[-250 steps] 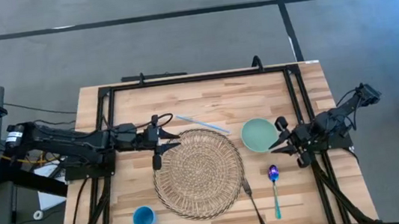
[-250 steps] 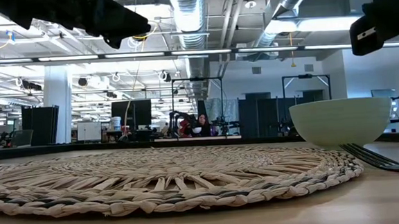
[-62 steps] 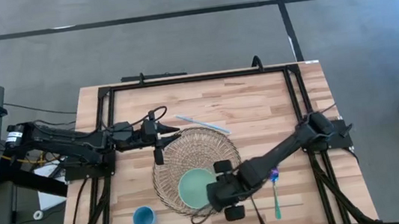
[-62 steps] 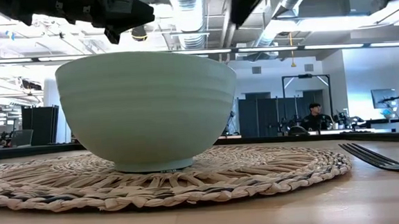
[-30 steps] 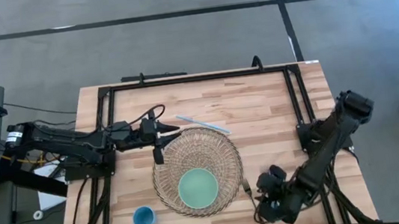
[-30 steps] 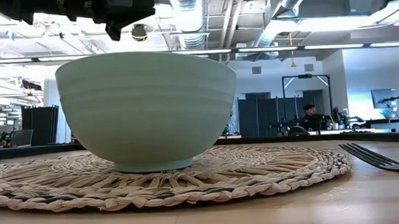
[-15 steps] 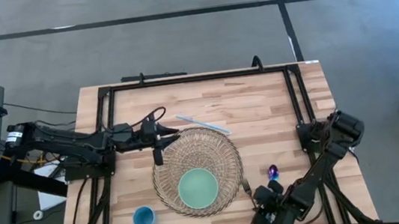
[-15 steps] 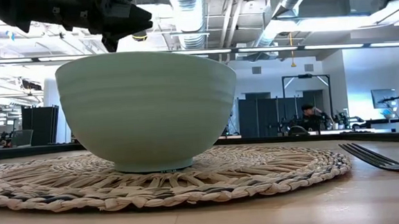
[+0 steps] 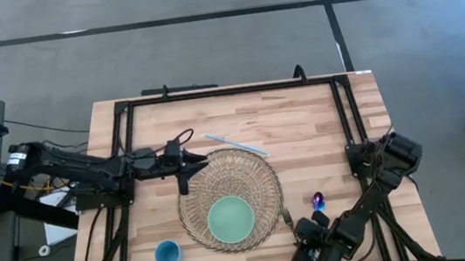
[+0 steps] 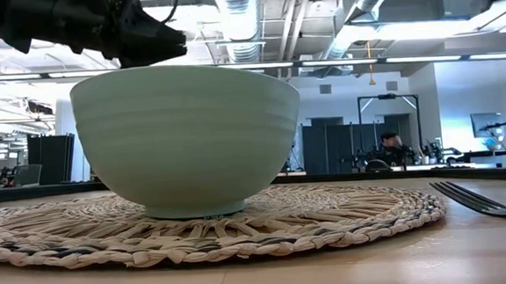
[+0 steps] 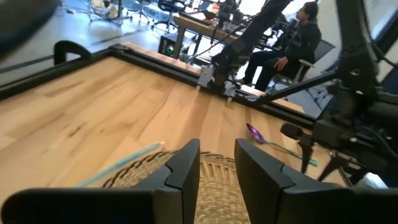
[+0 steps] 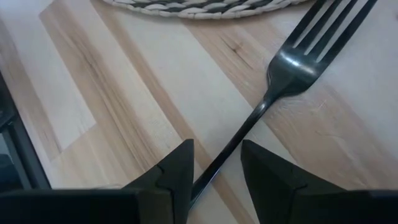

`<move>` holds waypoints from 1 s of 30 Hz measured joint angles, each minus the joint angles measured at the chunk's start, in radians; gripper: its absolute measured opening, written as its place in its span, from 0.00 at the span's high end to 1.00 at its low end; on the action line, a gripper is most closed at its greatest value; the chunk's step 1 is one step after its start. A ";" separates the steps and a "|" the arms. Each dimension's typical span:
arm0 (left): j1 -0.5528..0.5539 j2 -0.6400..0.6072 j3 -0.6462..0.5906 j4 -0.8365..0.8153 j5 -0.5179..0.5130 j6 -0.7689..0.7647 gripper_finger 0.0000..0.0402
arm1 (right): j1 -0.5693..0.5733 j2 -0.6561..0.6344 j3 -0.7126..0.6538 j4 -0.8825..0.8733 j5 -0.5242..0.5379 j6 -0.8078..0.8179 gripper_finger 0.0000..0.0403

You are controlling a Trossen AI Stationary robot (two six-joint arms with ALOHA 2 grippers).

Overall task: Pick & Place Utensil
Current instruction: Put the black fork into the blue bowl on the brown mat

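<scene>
A black fork (image 12: 292, 62) lies flat on the wood just right of the woven placemat (image 9: 247, 177), its tines toward the far edge; it also shows in the low view as the fork (image 10: 481, 200). My right gripper (image 12: 216, 149) is open, low over the fork's handle, one finger on either side of it without clear touch; from above, the right gripper (image 9: 304, 258) sits near the table's near edge. A pale green bowl (image 9: 229, 219) stands on the placemat. My left gripper (image 9: 188, 169) is open and waits above the placemat's far-left rim.
A spoon with a purple bowl (image 9: 318, 200) lies right of the fork, its handle under my right arm. A small blue cup (image 9: 168, 254) stands near the near-left corner. A thin pale blue stick (image 9: 236, 144) lies beyond the placemat. A seated person (image 11: 292, 37) is behind the table.
My right gripper has moved toward the table's near edge and down onto the fork's handle end, uncovering the spoon's purple bowl. It has slowed over the last half second. My left gripper has dipped slightly over the placemat's rim. The bowl has moved onto the placemat; the fork has stayed put.
</scene>
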 joint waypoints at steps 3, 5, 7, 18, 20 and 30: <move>-0.027 0.000 0.000 0.000 0.002 0.000 0.75 | -0.019 -0.001 0.001 -0.003 -0.027 0.000 0.68; -0.044 0.000 0.000 0.001 0.002 0.000 0.75 | -0.031 -0.001 0.001 -0.002 -0.031 0.020 0.69; -0.054 0.000 0.000 0.001 0.002 0.001 0.75 | -0.043 0.000 0.001 0.000 -0.041 0.034 0.72; -0.066 0.000 0.000 0.007 0.000 0.008 0.75 | -0.083 -0.006 0.001 -0.040 -0.156 -0.003 0.96; -0.066 0.000 0.000 0.010 0.001 0.008 0.75 | -0.088 -0.021 -0.001 -0.042 -0.174 -0.024 0.96; -0.168 0.009 0.001 0.010 0.318 -0.009 0.75 | -0.138 -0.214 -0.005 -0.121 -0.217 -0.064 0.99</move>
